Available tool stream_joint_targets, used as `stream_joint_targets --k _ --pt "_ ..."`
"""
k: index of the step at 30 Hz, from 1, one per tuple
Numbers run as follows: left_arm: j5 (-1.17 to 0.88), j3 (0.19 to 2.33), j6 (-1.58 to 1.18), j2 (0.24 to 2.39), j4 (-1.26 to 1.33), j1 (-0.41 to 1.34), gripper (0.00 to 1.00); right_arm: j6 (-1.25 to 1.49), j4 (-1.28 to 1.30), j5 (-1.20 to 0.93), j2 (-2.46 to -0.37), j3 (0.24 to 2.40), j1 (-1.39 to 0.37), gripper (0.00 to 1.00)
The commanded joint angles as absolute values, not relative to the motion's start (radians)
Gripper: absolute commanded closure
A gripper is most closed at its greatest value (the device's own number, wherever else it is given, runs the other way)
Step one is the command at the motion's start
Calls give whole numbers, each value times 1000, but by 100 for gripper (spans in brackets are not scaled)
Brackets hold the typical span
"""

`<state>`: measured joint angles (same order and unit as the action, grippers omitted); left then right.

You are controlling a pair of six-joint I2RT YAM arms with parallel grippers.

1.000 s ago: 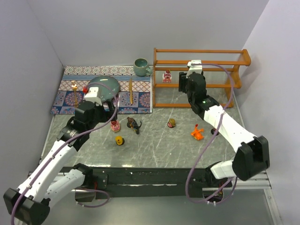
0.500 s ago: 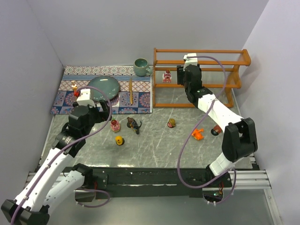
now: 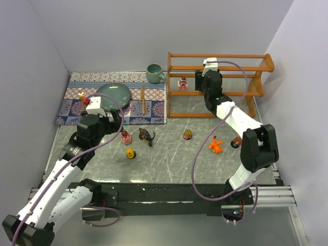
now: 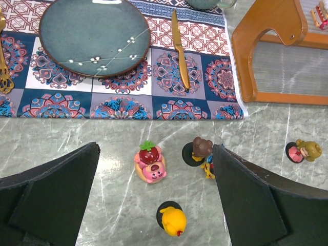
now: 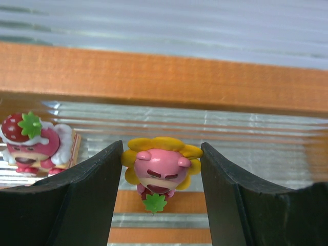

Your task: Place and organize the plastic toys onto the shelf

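Pink bear toy (image 5: 160, 171): likely light, rigid, slick; right gripper (image 5: 161, 148) clamps its head sides at shelf (image 5: 154, 77); left gripper (image 4: 155, 148) wide open.

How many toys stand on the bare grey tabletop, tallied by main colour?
Pink toy: 1
Yellow or golden toys: 2
Brown toy: 1
Orange toy: 1
Reddish toy: 1
Total: 6
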<state>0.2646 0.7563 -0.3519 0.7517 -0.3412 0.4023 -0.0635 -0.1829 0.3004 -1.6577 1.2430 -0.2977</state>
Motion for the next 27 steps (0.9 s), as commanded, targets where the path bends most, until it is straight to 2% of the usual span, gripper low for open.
stream_joint_targets --k 1,27 --pt "238 758 -331 755 -301 399 3 -51 -290 275 -1667 1244 -279 92" --pt "215 753 -322 773 -299 393 3 -117 -313 215 -1753 1269 -264 87"
